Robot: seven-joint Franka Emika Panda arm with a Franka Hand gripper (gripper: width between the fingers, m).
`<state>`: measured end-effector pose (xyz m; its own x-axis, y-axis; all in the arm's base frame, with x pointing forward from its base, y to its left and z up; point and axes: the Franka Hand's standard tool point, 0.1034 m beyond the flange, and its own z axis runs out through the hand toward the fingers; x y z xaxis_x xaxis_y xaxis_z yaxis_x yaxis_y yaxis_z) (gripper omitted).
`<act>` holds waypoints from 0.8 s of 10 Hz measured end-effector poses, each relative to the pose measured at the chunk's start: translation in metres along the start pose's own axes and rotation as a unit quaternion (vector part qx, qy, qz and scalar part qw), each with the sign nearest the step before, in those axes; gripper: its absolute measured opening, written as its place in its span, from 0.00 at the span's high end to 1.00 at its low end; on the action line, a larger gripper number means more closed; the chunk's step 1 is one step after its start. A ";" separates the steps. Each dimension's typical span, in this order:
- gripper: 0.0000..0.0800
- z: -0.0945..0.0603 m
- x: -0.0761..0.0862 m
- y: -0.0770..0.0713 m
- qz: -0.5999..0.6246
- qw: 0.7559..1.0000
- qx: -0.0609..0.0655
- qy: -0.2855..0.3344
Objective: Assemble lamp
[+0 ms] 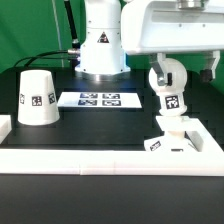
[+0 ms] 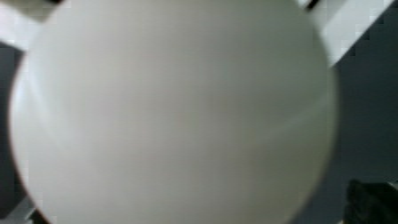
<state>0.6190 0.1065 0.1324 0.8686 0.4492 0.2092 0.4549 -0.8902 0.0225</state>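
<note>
The white bulb (image 1: 167, 88) stands upright on the flat square base (image 1: 182, 143) at the exterior view's right, a tag on its neck. My gripper (image 1: 166, 68) reaches down over the bulb's round head, with one finger in front of it and the other off to its right. In the wrist view the bulb's head (image 2: 178, 110) fills nearly the whole picture and leaves the fingertips showing at the lower corners, open and not gripping it. The tapered shade (image 1: 37, 97) stands apart at the exterior view's left, wide end down, with a tag on its side.
The marker board (image 1: 100, 100) lies flat in the middle, in front of the robot's white body (image 1: 102, 45). A low white wall (image 1: 100, 158) runs along the near side of the black table, with a raised block at the exterior view's left.
</note>
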 end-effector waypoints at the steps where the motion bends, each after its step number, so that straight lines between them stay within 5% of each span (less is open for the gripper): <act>1: 0.13 -0.002 0.001 0.000 -0.001 1.000 0.006 -0.020; 8: 0.13 -0.001 -0.001 0.010 -0.010 1.000 0.006 -0.024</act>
<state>0.6225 0.0973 0.1332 0.8677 0.4703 0.1608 0.4745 -0.8802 0.0136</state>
